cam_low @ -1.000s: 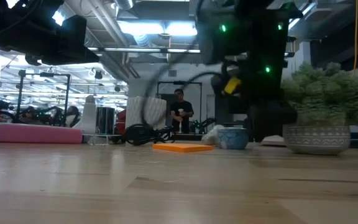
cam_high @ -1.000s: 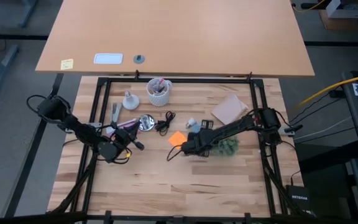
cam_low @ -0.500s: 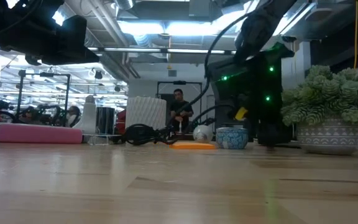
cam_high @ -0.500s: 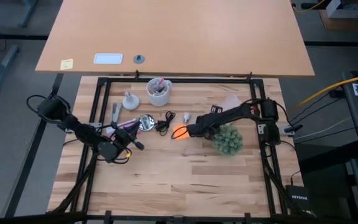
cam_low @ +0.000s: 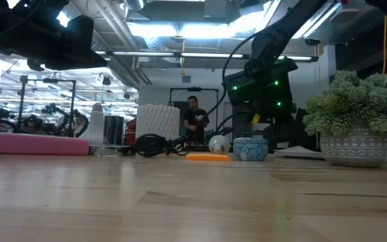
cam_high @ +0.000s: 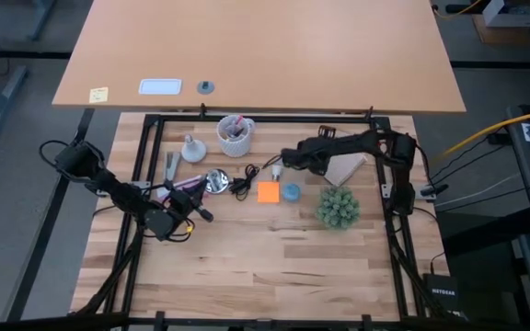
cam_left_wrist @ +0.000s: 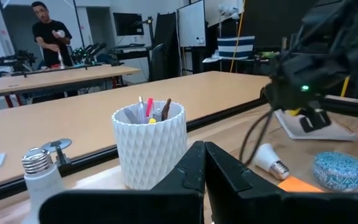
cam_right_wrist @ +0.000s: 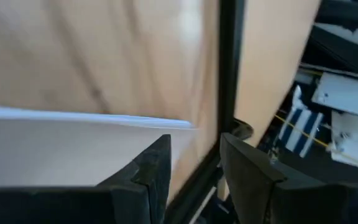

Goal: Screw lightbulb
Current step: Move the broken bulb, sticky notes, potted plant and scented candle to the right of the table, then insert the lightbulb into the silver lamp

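Pen cup [cam_high: 235, 135], potted plant [cam_high: 336, 208]

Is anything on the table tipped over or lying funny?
Yes. The lightbulb lies on its side on the table, near the orange sticky note, not screwed into anything. Nothing looks spilled or broken.

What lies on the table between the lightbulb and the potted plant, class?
In the high view, between the lightbulb and the potted plant sits a small blue round tin.

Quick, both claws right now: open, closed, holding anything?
Left claw: closed, holding nothing.
Right claw: open, holding nothing, near the notebook.
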